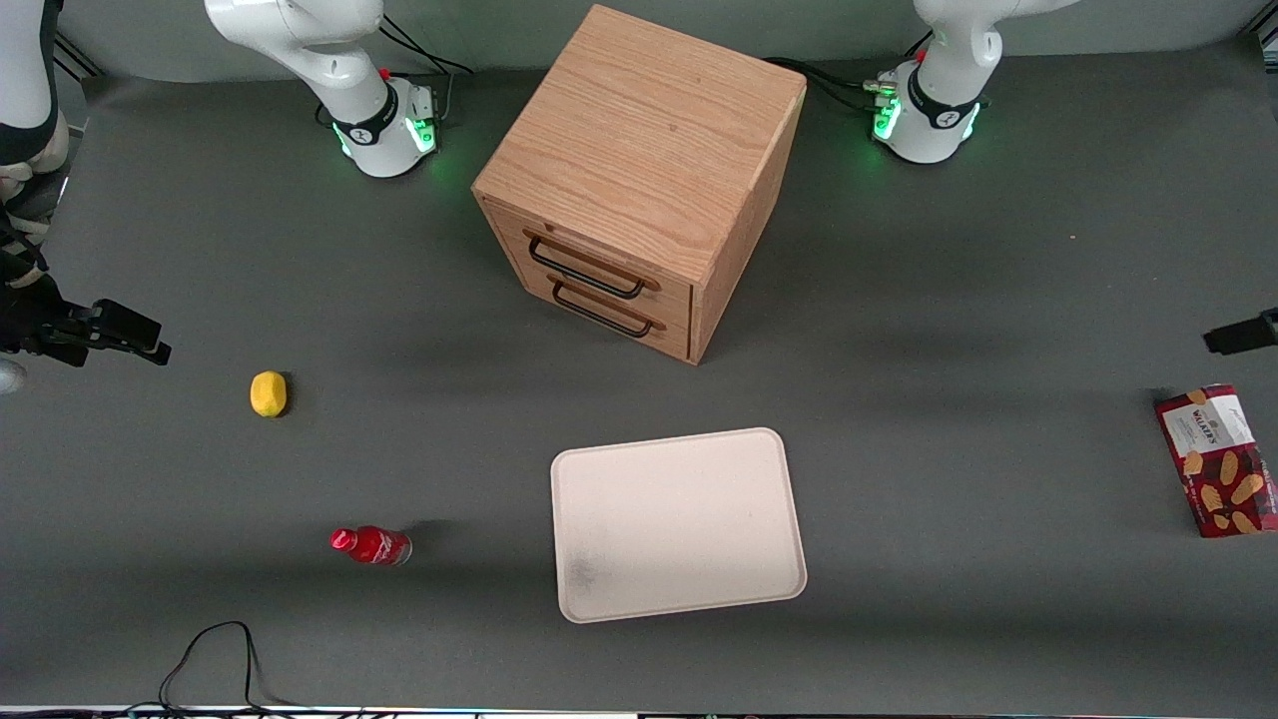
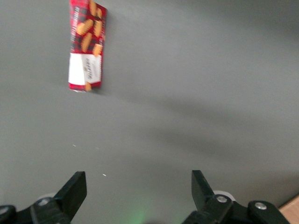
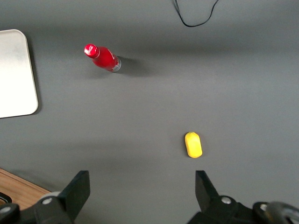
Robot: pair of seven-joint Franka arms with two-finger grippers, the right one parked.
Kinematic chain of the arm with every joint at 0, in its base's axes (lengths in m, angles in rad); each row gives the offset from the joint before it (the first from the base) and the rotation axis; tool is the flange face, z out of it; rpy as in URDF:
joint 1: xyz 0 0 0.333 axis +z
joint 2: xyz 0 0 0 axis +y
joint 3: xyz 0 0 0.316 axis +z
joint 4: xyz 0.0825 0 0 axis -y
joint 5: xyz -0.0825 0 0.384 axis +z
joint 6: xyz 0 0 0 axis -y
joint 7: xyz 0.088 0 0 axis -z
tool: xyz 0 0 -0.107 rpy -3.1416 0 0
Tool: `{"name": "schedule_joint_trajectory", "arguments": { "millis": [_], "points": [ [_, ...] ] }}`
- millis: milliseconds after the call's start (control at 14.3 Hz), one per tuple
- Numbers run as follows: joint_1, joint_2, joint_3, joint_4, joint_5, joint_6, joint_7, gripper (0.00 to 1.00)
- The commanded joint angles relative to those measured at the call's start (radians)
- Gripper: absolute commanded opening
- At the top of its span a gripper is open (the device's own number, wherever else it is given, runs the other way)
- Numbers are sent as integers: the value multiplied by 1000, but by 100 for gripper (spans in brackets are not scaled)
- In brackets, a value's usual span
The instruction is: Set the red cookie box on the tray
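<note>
Grey counter (image 1: 949,330) carries the red cookie box (image 1: 1218,461) flat at its working-arm edge, at three o'clock from the tray (image 1: 677,523), open surface between. Spread claw (image 2: 139,196) hovers near the box, holding nothing.

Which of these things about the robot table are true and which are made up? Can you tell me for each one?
1. The red cookie box is lying on the tray. False: it lies on the table mat, toward the working arm's end.
2. The gripper is open, with nothing between its fingers. True.
3. The wooden drawer cabinet has two drawers with dark handles. True.
4. The small red bottle stands on top of the cabinet. False: it is on the table, toward the parked arm's end.
5. The tray has nothing on it. True.
</note>
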Motion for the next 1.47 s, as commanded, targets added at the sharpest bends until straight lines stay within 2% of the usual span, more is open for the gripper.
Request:
{"name": "schedule_joint_trajectory", "arguments": {
  "millis": [0,140,350,771,1261,1401],
  "points": [
    [16,114,53,171,6,-22,127,100],
    [82,166,55,225,5,-17,173,100],
    [152,222,55,252,5,79,325,100],
    [287,353,50,262,-6,280,382,100],
    [291,490,49,272,-122,360,375,99],
    [289,521,49,267,-126,406,376,99]
  ]
}}
